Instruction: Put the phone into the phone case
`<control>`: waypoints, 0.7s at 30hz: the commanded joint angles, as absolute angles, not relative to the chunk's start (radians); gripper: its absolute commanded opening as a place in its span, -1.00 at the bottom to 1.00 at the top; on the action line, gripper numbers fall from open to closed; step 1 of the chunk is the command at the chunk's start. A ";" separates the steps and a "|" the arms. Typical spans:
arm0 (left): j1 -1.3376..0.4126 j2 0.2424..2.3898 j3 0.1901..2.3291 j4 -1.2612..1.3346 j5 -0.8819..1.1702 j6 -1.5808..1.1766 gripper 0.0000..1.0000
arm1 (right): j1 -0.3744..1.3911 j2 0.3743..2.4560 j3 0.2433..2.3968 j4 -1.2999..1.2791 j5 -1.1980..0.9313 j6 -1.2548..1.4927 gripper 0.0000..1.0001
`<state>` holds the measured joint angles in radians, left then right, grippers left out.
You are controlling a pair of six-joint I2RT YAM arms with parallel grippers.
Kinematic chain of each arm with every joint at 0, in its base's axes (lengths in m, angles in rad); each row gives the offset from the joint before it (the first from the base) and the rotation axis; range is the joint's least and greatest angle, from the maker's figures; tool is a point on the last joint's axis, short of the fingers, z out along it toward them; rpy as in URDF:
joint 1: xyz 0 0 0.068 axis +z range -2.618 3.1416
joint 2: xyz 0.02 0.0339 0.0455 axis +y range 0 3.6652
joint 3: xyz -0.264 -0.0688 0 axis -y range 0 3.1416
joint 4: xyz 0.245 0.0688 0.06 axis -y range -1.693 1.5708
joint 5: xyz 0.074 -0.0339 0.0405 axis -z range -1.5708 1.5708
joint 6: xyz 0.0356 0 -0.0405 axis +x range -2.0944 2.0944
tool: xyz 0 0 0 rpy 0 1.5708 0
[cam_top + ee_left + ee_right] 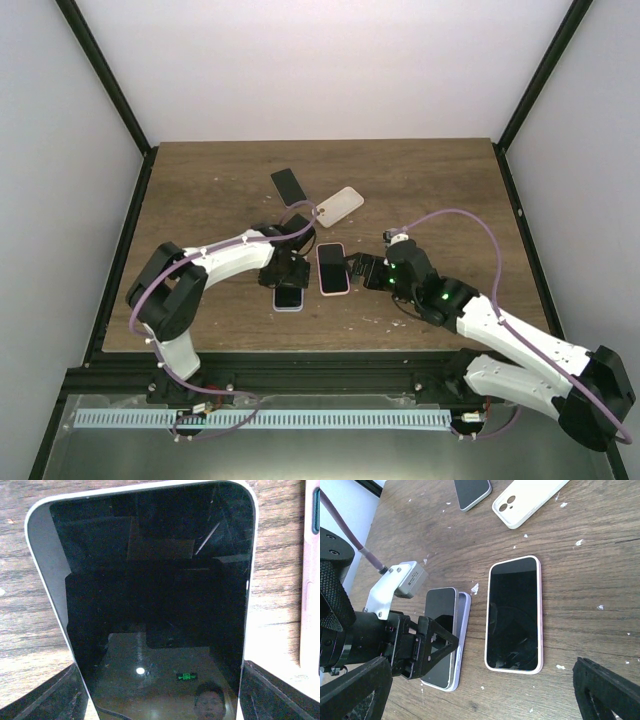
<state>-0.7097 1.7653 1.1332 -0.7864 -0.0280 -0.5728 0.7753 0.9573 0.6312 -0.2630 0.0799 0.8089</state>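
Phone [441,614] askew over case [465,615], left jaws gripping.

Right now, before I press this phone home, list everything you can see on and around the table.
phone: 1, black screen with pale edge, near centre of the table, lying partly on the lilac case
lilac case: 1, lilac, under that phone, one long edge showing
pink-cased phone: 1, black screen in a pink case, flat, beside the lilac case
dark phone: 1, black, farther back on the table
cream case: 1, cream, camera cutouts up, next to the dark phone
table: 1, brown wood, white specks
left gripper: 1, black, shut on the phone's sides
right gripper: 1, black, open, holding nothing, by the pink-cased phone
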 commanded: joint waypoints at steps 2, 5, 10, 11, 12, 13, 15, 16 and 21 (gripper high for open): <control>-0.714 1.781 1.162 -0.789 -0.061 -0.572 0.17 | 0.764 0.942 0.624 -0.263 0.101 0.810 1.00; -0.714 1.780 1.159 -0.787 -0.058 -0.573 0.21 | 0.763 0.942 0.622 -0.262 0.101 0.809 1.00; -0.715 1.770 1.158 -0.795 -0.059 -0.571 0.38 | 0.764 0.943 0.618 -0.259 0.099 0.810 1.00; -0.714 1.768 1.159 -0.798 -0.060 -0.571 0.45 | 0.764 0.943 0.617 -0.257 0.098 0.810 1.00; -0.714 1.767 1.160 -0.800 -0.059 -0.571 0.49 | 0.764 0.944 0.616 -0.254 0.096 0.811 1.00; -0.714 1.765 1.159 -0.801 -0.058 -0.572 0.51 | 0.764 0.945 0.614 -0.252 0.094 0.810 1.00; -0.715 1.759 1.157 -0.803 -0.057 -0.572 0.53 | 0.765 0.947 0.614 -0.251 0.091 0.810 1.00; -0.714 1.755 1.156 -0.805 -0.056 -0.572 0.57 | 0.764 0.949 0.615 -0.250 0.090 0.810 1.00; -0.715 1.723 1.146 -0.808 -0.041 -0.569 0.71 | 0.764 0.953 0.615 -0.251 0.085 0.810 1.00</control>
